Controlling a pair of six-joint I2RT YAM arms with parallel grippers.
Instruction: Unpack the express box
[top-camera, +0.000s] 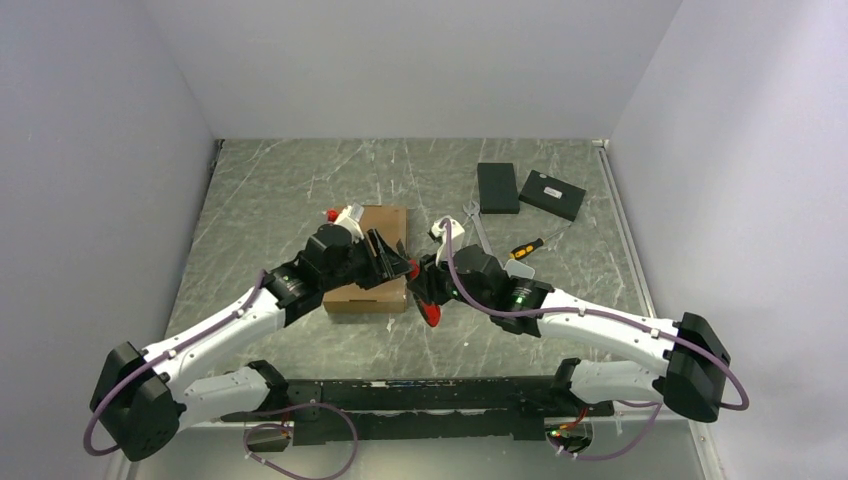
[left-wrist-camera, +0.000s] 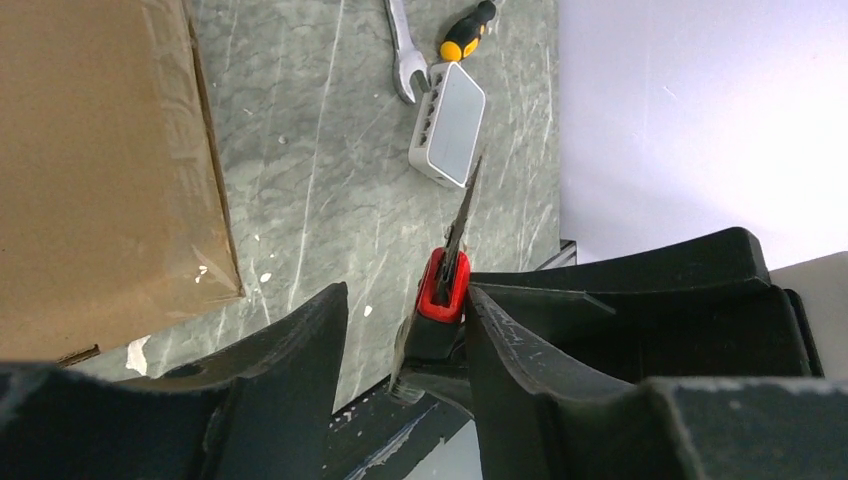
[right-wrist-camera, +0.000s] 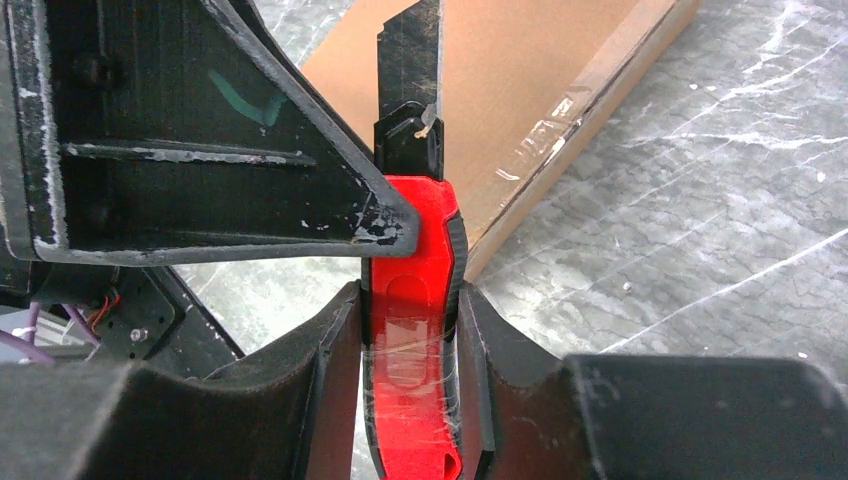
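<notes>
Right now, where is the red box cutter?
The red box cutter is clamped in the right tool, mid-table in the top view, just right of the express box, its blade out beside the left tool.

Soft, even overhead light; shadows on the table (top-camera: 300, 180) are faint. Tape (right-wrist-camera: 560, 135) on the box (right-wrist-camera: 510, 70) glints slightly. Wrist views blur close up; the top view is sharp.

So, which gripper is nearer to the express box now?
Left. The left gripper is at the right edge of the express box, partly over it in the top view. The right gripper, shut on the red knife, is further right, off the box.
</notes>
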